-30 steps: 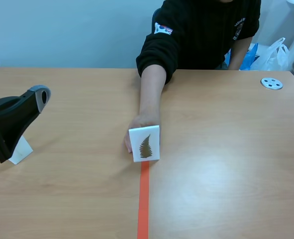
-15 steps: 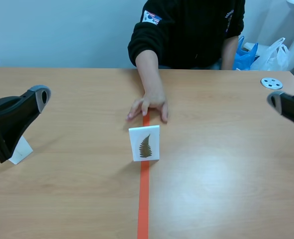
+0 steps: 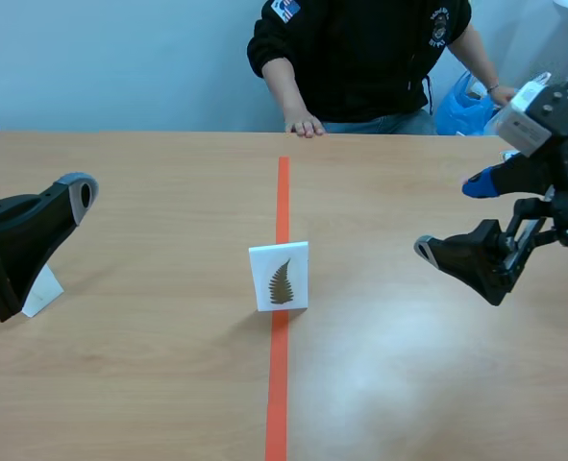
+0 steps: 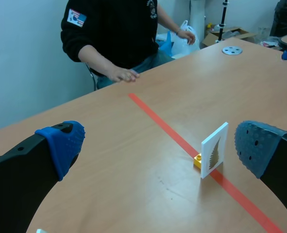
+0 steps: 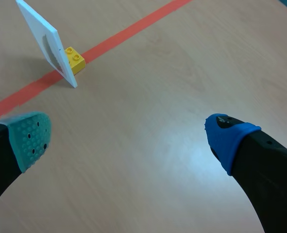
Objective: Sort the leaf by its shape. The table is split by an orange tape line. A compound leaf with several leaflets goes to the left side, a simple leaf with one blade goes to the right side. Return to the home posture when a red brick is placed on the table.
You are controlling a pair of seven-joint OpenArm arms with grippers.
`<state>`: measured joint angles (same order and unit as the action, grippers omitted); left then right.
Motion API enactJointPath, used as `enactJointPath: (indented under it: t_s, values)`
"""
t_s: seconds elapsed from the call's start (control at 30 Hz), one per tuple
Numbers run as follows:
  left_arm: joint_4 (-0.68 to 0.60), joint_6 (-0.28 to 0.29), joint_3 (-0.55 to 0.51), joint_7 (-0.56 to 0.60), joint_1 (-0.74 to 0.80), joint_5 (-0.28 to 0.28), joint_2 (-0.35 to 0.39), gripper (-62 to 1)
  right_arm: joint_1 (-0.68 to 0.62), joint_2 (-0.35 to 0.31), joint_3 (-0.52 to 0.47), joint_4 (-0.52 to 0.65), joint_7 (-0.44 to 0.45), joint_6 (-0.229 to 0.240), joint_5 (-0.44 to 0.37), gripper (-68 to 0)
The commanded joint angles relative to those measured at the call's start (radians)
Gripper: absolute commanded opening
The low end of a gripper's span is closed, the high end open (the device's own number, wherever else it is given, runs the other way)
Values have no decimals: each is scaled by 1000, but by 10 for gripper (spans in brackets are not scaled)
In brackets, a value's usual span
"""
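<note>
Leaf card (image 3: 279, 277) stands upright on the orange tape line (image 3: 279, 394) at mid-table, its printed fern-like leaf of many leaflets facing the robot, with a yellow brick (image 5: 74, 59) touching its back. The left gripper (image 4: 158, 145) hangs low near the table's left edge with its jaws spread wide around nothing, a small white folded paper (image 3: 41, 288) just beside it. The right gripper (image 3: 452, 216) hovers to the card's right, jaws likewise released and well apart from the card. Bare wooden table (image 3: 149, 384) lies on either side of the tape. A person sits across the table, one hand (image 3: 306, 126) at its far edge. A flag patch (image 3: 284, 10) shows on the dark sleeve; the chest lettering cannot be read. A white disc (image 4: 231, 50) lies near the far right corner, a blue bag (image 3: 456, 104) beyond.
</note>
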<state>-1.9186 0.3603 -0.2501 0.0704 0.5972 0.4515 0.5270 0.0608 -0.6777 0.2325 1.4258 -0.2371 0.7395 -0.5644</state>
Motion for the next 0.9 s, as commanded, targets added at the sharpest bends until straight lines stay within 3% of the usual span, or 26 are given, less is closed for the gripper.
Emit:
enactJointPath:
  t_s: [0.0,0.17,0.4,0.73,0.87]
  values:
    - [-12,-3,-18,11,7,8,-19,14,70,-18,30,-13,18,6,-11,-6]
    - [-12,-6,-41,12,14,8,-54,14,217,11,189,-105,26,6,1,-6]
    - [-13,-6,-68,16,34,9,-61,14,322,124,336,-227,55,6,51,-6]
    - [-13,-6,-113,18,34,9,-61,14,341,285,420,-362,130,-17,169,-6]
    - [-13,-6,-117,18,34,10,-61,14,341,331,426,-399,132,-17,177,-8]
